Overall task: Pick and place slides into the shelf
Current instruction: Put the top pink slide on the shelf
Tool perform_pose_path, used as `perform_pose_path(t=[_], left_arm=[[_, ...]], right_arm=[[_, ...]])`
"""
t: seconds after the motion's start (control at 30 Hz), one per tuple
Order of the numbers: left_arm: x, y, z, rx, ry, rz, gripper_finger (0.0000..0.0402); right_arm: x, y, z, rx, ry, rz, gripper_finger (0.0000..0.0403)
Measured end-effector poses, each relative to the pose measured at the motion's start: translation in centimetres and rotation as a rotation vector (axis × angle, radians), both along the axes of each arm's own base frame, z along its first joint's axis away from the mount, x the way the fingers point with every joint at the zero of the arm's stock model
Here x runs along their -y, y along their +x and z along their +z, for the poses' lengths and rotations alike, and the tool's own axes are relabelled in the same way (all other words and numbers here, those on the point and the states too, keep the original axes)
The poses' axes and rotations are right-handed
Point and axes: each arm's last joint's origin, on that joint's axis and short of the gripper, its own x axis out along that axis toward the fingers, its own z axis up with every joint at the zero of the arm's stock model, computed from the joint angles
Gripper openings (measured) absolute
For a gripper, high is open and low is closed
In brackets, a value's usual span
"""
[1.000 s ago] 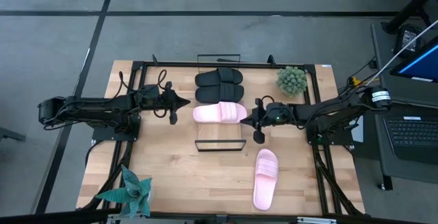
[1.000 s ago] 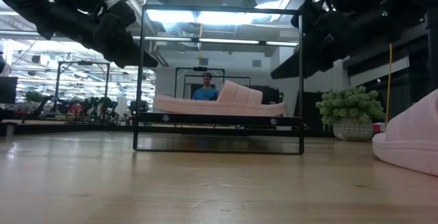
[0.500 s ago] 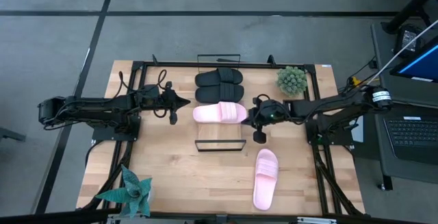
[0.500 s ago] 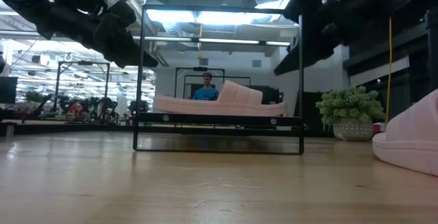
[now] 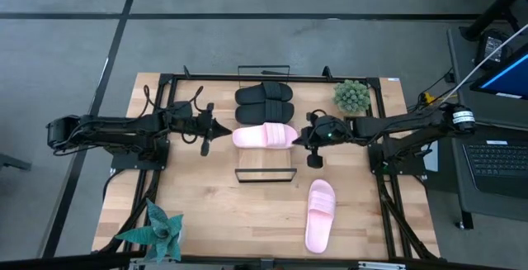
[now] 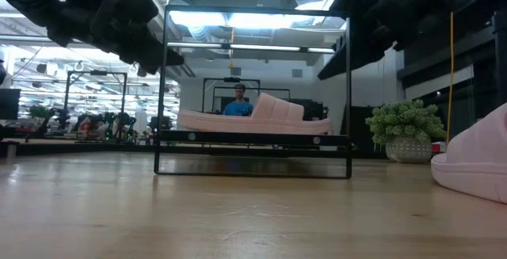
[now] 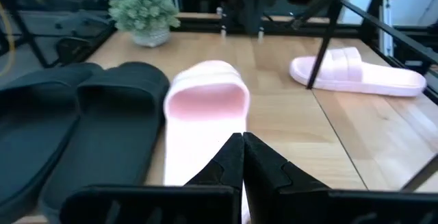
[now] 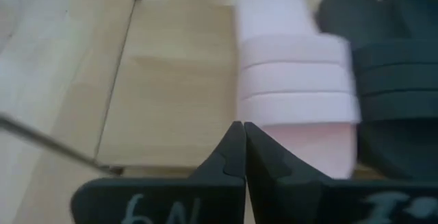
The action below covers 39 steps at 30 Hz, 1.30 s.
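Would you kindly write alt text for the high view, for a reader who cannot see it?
Two matte black slides and one light pink slide lie side by side on the light-wood shelf, flanked by the shut left gripper and shut right gripper. A second pink slide lies on the tabletop nearby.

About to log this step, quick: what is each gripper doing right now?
Left gripper: shut, holding nothing, beside the pink slide on the shelf.
Right gripper: shut, holding nothing, at that slide's other end.
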Motion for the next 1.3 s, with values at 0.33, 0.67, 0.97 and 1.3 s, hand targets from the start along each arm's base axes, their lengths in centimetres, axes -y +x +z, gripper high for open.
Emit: perform_pose_path(t=[0.33,0.67,0.97,1.3], left_arm=[[0.2,4.2,1.9,-0.069,0.145,-0.12,0.0],[-1.2,9.1,1.1,-0.217,0.419,-0.065,0.0],[-2.2,11.5,0.3,-0.311,0.594,-0.033,0.0],[-2.6,12.3,0.4,-0.325,0.626,-0.001,0.0]], right_arm=[[1.8,-2.2,3.9,0.174,-0.122,-0.118,0.0004],[2.0,-3.7,5.9,0.264,-0.17,-0.113,0.0006],[2.0,-3.7,5.9,0.258,-0.193,-0.1,0.0006],[2.0,-3.7,5.5,0.247,-0.187,-0.103,0.0006]])
